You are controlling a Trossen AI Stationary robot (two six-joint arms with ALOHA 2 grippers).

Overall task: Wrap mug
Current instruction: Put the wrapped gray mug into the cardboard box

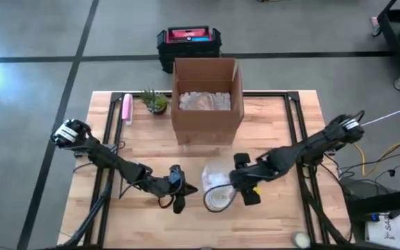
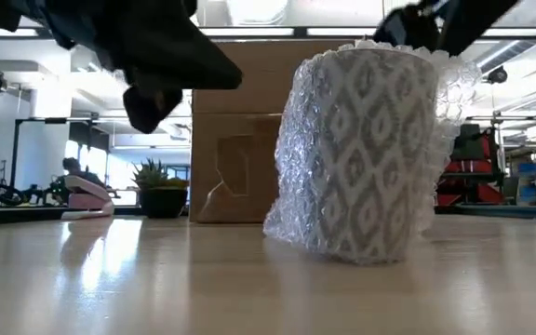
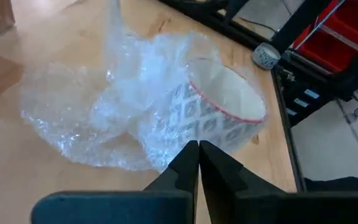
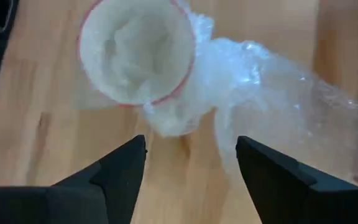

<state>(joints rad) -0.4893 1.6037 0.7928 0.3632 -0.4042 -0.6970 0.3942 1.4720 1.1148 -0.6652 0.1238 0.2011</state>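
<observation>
The mug (image 2: 370,149) is white with a grey diamond pattern and a red rim (image 3: 225,87). It stands upright on the table near the front edge, with clear bubble wrap (image 1: 215,173) around its wall, tucked into its mouth (image 4: 135,50) and trailing toward the box. My left gripper (image 3: 197,152) is shut and hangs just left of the mug (image 1: 217,198), above the table and apart from it. My right gripper (image 4: 191,146) is open and hovers above the mug's right side, with nothing between its fingers.
An open cardboard box (image 1: 207,97) with padding inside stands behind the mug at the table's middle. A small potted plant (image 1: 155,103) and a pink object (image 1: 126,107) sit at the far left. A tape roll (image 1: 298,239) lies at the near right edge.
</observation>
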